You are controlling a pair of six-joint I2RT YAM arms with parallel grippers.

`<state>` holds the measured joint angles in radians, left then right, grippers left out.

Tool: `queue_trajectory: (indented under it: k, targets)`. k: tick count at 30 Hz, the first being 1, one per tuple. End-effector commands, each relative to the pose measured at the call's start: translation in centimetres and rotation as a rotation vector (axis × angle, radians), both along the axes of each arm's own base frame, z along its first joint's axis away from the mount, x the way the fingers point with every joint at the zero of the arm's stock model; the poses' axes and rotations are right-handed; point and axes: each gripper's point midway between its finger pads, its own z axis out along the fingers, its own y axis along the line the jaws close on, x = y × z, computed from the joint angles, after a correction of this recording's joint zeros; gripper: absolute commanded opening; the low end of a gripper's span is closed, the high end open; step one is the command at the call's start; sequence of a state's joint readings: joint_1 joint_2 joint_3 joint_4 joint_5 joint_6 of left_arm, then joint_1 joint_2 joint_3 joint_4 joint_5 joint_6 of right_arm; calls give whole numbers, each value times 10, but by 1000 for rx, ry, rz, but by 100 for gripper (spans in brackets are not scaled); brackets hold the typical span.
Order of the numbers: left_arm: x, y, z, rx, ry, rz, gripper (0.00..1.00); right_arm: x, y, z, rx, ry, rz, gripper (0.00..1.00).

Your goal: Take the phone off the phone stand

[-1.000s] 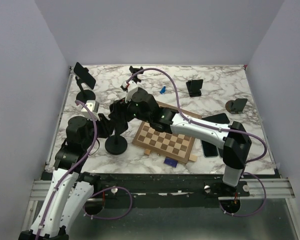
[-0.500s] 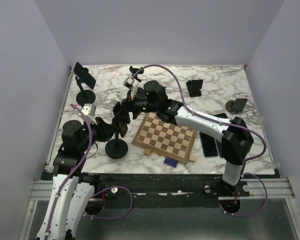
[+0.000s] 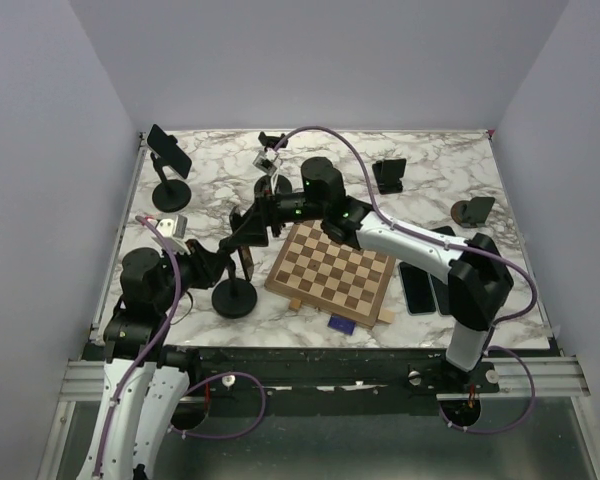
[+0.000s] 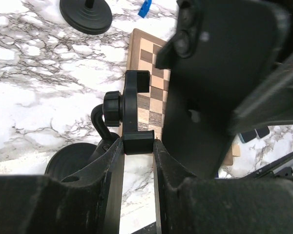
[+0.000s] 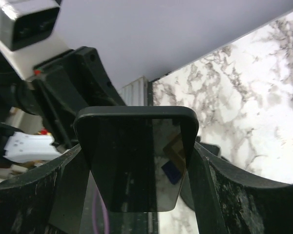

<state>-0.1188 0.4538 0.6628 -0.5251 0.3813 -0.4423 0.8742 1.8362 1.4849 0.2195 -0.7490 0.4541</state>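
The left gripper [image 4: 137, 142] is closed on the cradle of the black round-based phone stand [image 4: 132, 109], steadying it. The right gripper [image 5: 136, 163] clamps the glossy black slab phone [image 4: 219, 73] by its long edges, just beside the cradle and apparently clear of it. Draw the phone straight away and hold the stand pinned so it cannot tip.

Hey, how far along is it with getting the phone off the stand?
Done: the phone looks clear of the stand's cradle; chessboard shows between them in the left wrist view. In hand: the right gripper grips the phone, the left gripper clamps the cradle. Left: set the phone down and release both.
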Motion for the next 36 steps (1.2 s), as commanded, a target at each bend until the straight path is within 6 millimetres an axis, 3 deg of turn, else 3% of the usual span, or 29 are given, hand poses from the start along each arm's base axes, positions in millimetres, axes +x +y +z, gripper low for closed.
queue_trajectory:
  k: [1,4,8,14,20,26,30,36]
  targets:
    - [-2,18,0,20,-17,107,0,-30,-20,74,183,66,28,1]
    - [0,28,9,21,-94,167,0,-40,-35,90,210,85,4,1]
    - [9,30,25,30,-197,175,0,-36,-50,93,182,64,-92,1]
    - [33,21,65,-10,-358,143,0,-2,-79,65,30,51,-368,1]
    - [73,-5,84,-37,-366,18,0,29,-125,32,-124,11,-616,1]
    - [114,-29,99,-20,-371,-127,0,37,-170,28,-218,-69,-770,1]
    - [137,-42,102,-21,-391,-206,0,36,-183,26,-238,-80,-804,1]
    - [162,-43,80,-36,-336,-245,0,33,-183,17,-270,-59,-792,1]
